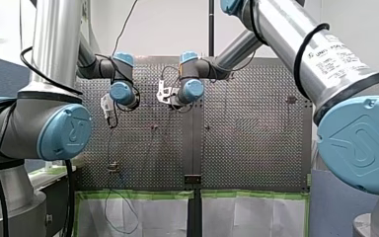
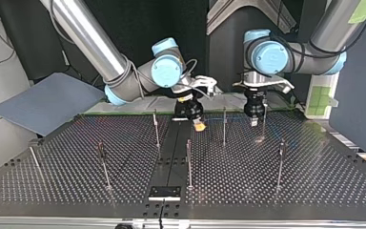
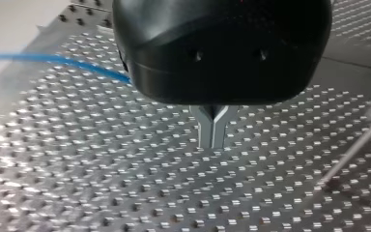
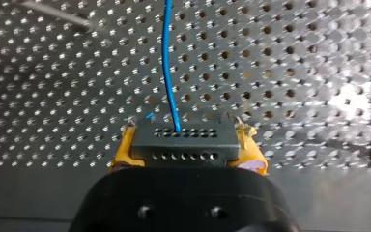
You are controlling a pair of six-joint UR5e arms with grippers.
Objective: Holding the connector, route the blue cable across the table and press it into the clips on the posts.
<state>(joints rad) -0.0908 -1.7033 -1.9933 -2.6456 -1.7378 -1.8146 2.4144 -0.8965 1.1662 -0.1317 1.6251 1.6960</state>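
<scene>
Connector (image 4: 182,141) clamped in right gripper (image 4: 188,147), left gripper (image 3: 213,139) pinched shut; any slack in blue cable (image 4: 170,72) could snag a post (image 2: 224,126).

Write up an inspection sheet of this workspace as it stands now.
Surface: perforated metal table; a black plate at its near edge in the top view.
Job's things: black connector with the blue cable leaving it; thin posts upright, spaced apart; their clips are too small to judge.
Clutter: nothing seen.
Hands: right hand, yellow pads, shut on the connector; left hand, metal fingers shut, nothing seen between them.
Cables: blue cable runs off over the table and passes behind the left hand's body; black cable along my left arm.
Surroundings: grey-blue sheet beside the table at the top view's left; green tape along the table's edge in the front view.
</scene>
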